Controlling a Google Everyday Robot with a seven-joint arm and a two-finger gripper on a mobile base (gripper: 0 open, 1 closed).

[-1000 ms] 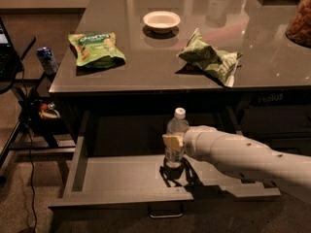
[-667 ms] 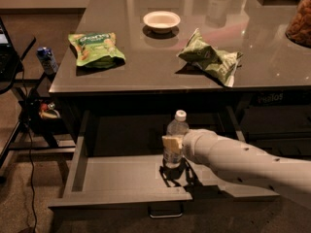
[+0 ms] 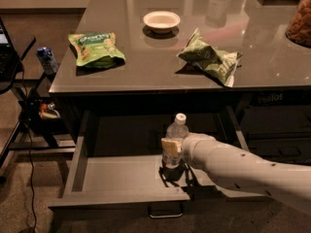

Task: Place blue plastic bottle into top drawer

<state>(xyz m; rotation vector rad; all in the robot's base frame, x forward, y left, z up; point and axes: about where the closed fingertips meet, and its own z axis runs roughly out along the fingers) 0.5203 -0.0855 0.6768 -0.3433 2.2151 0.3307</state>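
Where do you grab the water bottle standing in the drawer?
Grip the blue plastic bottle around its middle, coming from the right of the view, where the gripper sits at it. It stands upright in the top drawer, tall, slim and round, so a sideways hold fits.

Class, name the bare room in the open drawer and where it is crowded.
Bare: left half of the top drawer, between its left wall and the blue plastic bottle. Crowded: the right, where the gripper sits at the bottle.
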